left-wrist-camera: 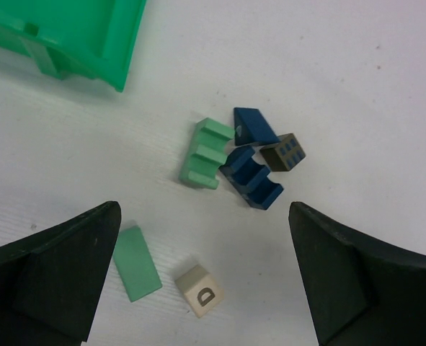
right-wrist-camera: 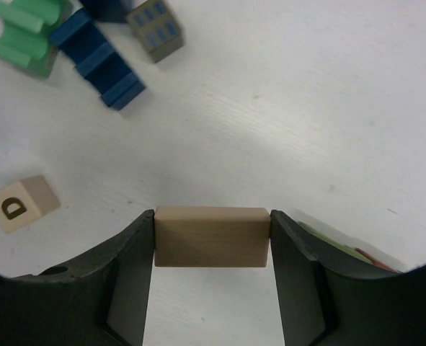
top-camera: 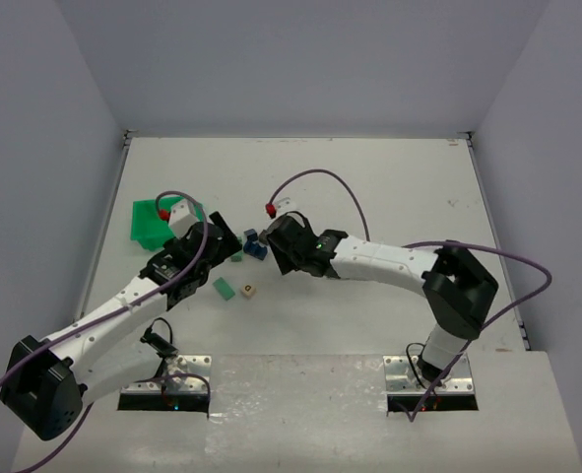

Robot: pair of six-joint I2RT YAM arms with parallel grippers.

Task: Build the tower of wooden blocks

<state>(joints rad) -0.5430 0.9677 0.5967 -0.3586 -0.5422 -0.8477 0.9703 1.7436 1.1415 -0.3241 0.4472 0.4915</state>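
No stacked tower shows; the wooden blocks lie loose on the white table. My right gripper (right-wrist-camera: 211,249) is shut on a tan bar block (right-wrist-camera: 211,236), held just above the table. Beyond it lie a blue notched block (right-wrist-camera: 101,58), a green notched block (right-wrist-camera: 25,32), a brown block with blue dots (right-wrist-camera: 155,29) and a cream D cube (right-wrist-camera: 20,204). My left gripper (left-wrist-camera: 204,238) is open and empty above the D cube (left-wrist-camera: 199,290) and a flat green block (left-wrist-camera: 137,262). A blue wedge (left-wrist-camera: 254,126) lies by the blue notched block (left-wrist-camera: 252,176).
A green plastic bin (top-camera: 158,222) stands left of the blocks, beside my left gripper (top-camera: 222,244). My right gripper (top-camera: 274,246) faces it across the blue blocks (top-camera: 254,243). Olive and reddish pieces (right-wrist-camera: 342,249) peek out behind the right finger.
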